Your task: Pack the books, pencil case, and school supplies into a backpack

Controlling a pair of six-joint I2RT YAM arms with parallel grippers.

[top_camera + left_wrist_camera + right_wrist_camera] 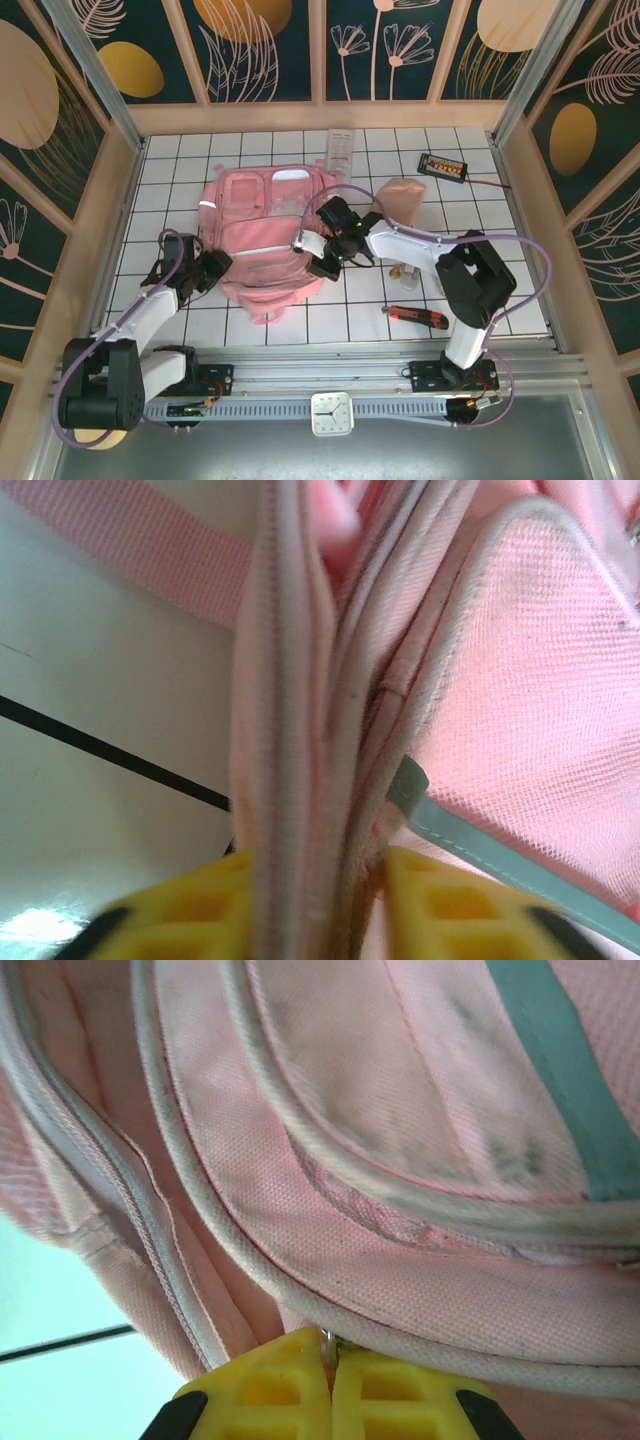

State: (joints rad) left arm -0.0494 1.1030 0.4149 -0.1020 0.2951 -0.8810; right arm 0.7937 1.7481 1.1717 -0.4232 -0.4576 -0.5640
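Pinching a zip pull [328,1334] in my right gripper [330,1348], clamped shut, at the right flank of the backpack [262,235], which lies square ahead, long axis pointing away from me; my left gripper [315,880] straddles its left edge fold, jaws apart, whether gripping I cannot tell

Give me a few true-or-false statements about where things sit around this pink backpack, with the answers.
1. The pink pouch is inside the backpack. False: it lies on the table, to the backpack's right.
2. The right hand is closed on the backpack's edge. True.
3. The black box with orange buttons sits toward the table's far right. True.
4. The box cutter rests on the backpack. False: it lies on the table's near right part.
5. The backpack's edge runs between the left hand's fingers. True.
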